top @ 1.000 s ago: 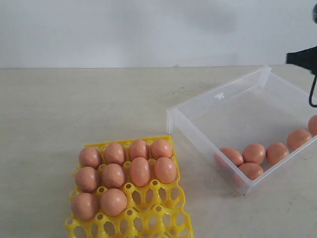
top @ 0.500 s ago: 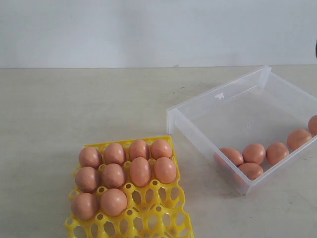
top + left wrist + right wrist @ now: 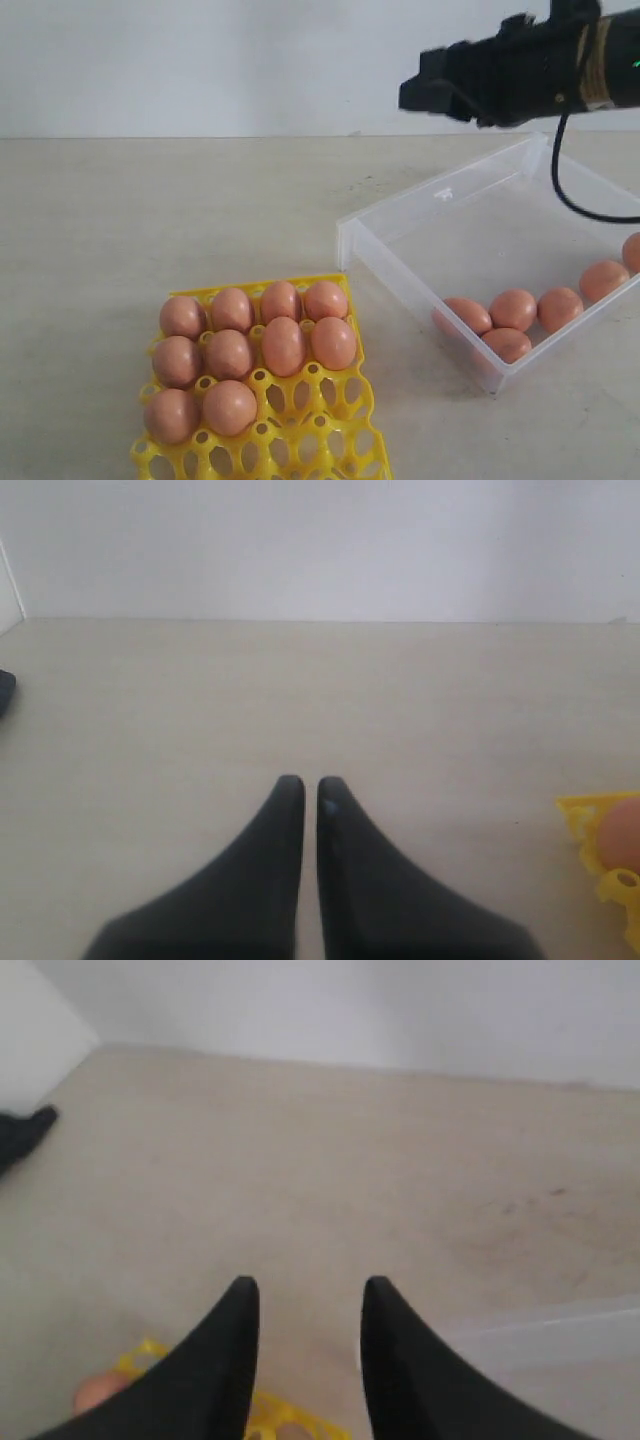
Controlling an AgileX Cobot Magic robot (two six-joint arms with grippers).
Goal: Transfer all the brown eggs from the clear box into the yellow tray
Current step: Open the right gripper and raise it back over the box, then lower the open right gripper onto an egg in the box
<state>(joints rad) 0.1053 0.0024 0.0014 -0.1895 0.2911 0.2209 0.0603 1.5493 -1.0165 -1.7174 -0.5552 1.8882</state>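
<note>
1. In the yellow tray [image 3: 310, 420], at the lower left of the exterior view, ten brown eggs [image 3: 283, 345] are seated. The two far rows are filled with four each, and two more are set at the left of the third row.
2. In the clear box [image 3: 500, 240], at the right, six further eggs are gathered along its near-right wall; the last is cut by the frame edge.
3. Tray and box are set apart on a pale tabletop [image 3: 150, 200].
4. The right gripper [image 3: 415, 95] is held in the air above the box's far-left wall. Its fingers are seen parted in its wrist view [image 3: 303, 1295], with nothing between them. A blurred pale edge there appears to be the box wall.
5. The left gripper [image 3: 302, 785] is seen only in its own wrist view. Its fingers are drawn together to a thin slit, nothing is gripped, and bare tabletop lies beyond, with a tray corner and one egg at the frame edge.
</note>
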